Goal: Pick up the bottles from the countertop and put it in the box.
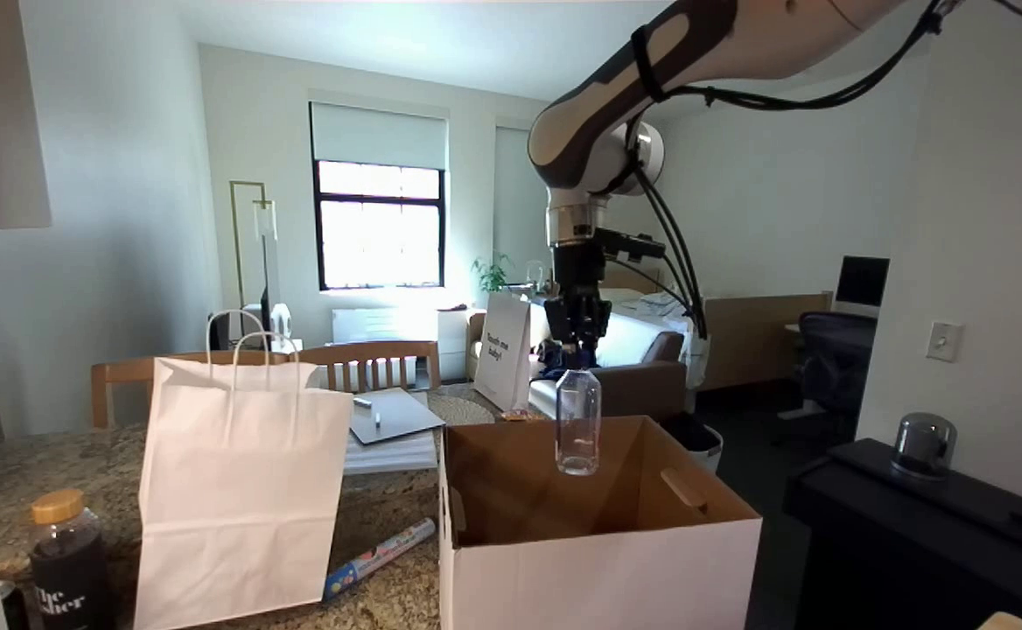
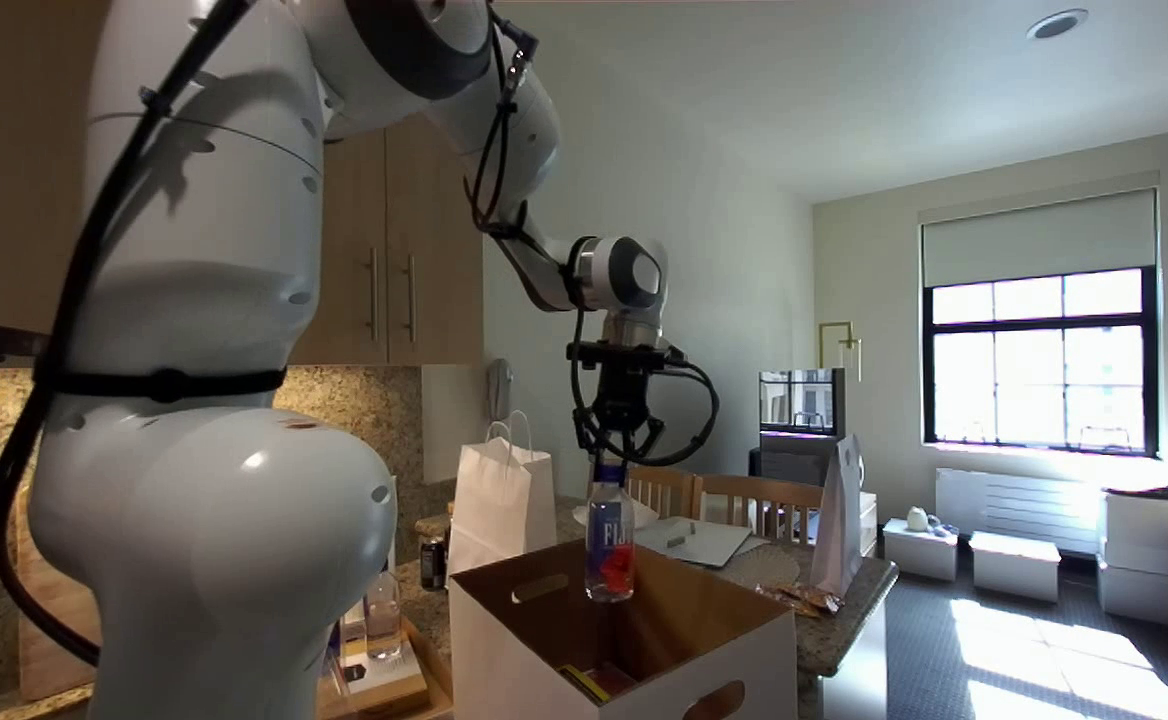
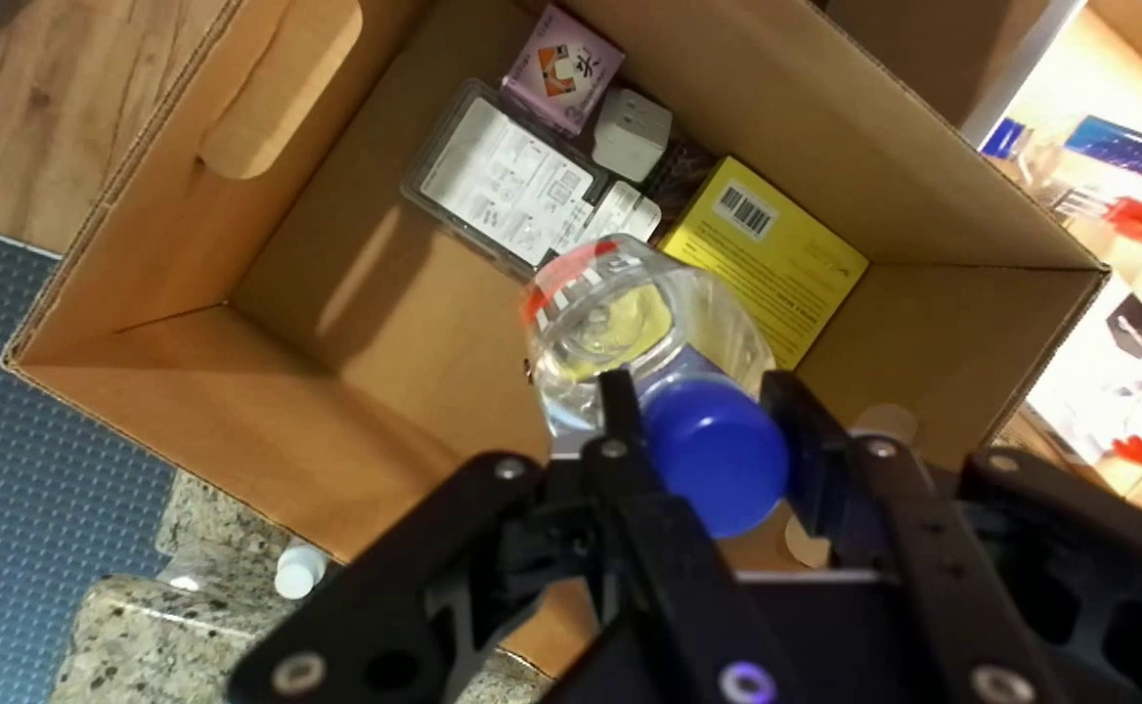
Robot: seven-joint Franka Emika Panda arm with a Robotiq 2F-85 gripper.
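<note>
Holds in the claw (image 3: 704,416) one bottle (image 2: 610,545), gripping from two sides its blue cap (image 3: 723,464). Hangs it nearly upright over the opening of the box (image 1: 598,577), off the table (image 1: 388,604) and, as far as visible, not touching any wall. Would judge as done the picking up and the carrying (for this bottle, at least). Has as remaining work here, in all probability, only to lower it and to let go. Cannot tell whether to count its base as already below the rim. Sees on the box floor, in the wrist view, a yellow pack (image 3: 776,254), a pink pack (image 3: 563,68) and a case (image 3: 507,171), but no bottle at rest; cannot exclude one behind the claw. Finds outside the box a second bottle (image 2: 382,620) and a dark bottle (image 1: 69,569), each in an exterior view; probably has to move these later, if meant by the task.
</note>
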